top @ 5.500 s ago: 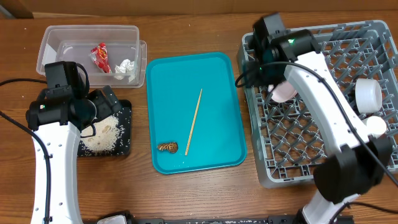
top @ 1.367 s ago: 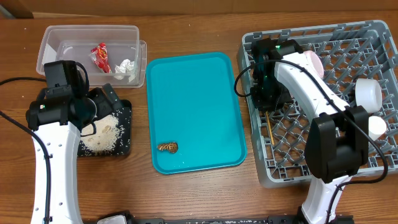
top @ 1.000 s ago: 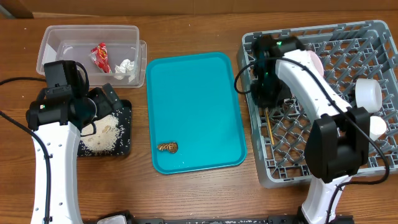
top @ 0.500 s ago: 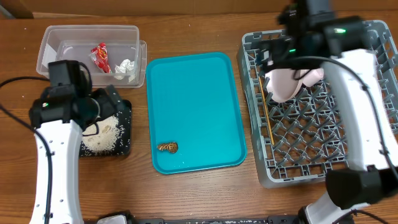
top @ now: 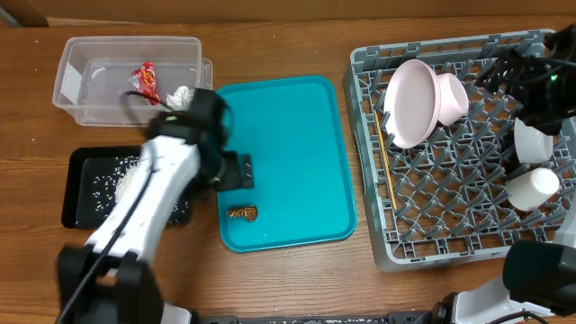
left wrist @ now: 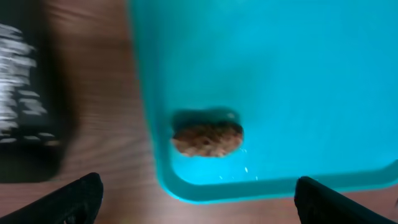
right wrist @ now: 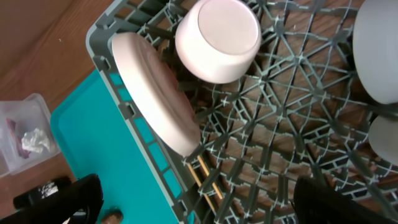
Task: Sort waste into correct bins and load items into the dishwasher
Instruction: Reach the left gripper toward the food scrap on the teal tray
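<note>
The 2 chopsticks [top: 387, 171] have been released into the rack [top: 468, 243] right of the teal tray [top: 297, 117], the right claw [right wrist: 196, 199] withdrawn spread wide, and the left claw [left wrist: 198, 198], also spread, brought over the tray's brown scrap [top: 241, 213], likely the next waste.

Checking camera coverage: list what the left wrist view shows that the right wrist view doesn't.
Only left wrist: the shallow black rectangular tray, blurred, with loose white rice on it.
Only right wrist: the grey plastic dish rack holding a white round plate, a white bowl and thin wooden chopsticks; the clear plastic tub with the crumpled white tissue.
Both: the teal rectangular tray and wooden table. The small brown food scrap is plain in the left wrist view; a speck at the other's bottom edge may be it.
</note>
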{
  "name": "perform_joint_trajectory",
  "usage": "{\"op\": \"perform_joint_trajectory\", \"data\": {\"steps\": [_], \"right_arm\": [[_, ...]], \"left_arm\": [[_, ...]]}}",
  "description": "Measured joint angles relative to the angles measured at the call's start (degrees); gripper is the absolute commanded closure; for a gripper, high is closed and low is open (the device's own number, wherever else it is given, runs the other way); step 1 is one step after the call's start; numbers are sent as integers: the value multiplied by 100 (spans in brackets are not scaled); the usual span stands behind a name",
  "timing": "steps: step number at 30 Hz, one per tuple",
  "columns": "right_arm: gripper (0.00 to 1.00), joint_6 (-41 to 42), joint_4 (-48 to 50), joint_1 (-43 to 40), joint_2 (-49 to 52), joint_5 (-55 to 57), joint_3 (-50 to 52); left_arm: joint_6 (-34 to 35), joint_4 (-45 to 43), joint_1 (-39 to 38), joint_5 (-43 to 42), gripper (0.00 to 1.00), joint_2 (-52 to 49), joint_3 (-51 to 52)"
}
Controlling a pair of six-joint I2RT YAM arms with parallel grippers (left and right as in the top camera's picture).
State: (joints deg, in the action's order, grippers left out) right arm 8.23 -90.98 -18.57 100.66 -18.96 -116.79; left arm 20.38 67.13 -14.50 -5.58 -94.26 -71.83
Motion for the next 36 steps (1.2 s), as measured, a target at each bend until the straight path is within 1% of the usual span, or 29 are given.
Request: {"op": "perform_joint_trajectory", "data": {"steps": [6, 12, 15, 18, 21, 27, 30, 36], "right_arm": [[0, -127, 101, 74, -2, -120, 48], [0, -162, 166, 98, -2, -118, 356], [0, -181, 232, 98, -2, -118, 474], [0, -186, 243, 98, -2, -118, 516], [0, -186, 245, 98, -2, -118, 516], [0, -186, 240, 98, -2, -120, 518], [0, -188, 247, 98, -2, -118, 518], [0, -186, 243, 98, -2, -118, 518]], "left_arm": [[-125, 74, -664, -59, 0, -798, 0], [-142, 155, -761, -66, 0, -1029, 0], [-4, 284, -761, -83, 0, -1029, 0], [396, 472, -761, -247, 0, -1029, 0], [1005, 455, -761, -503, 0, -1029, 0], [2321, -247, -761, -750, 0, -1029, 210], [2761, -605, -761, -798, 0, -1032, 472], [3368, -660, -627, -839, 0, -1034, 579]]}}
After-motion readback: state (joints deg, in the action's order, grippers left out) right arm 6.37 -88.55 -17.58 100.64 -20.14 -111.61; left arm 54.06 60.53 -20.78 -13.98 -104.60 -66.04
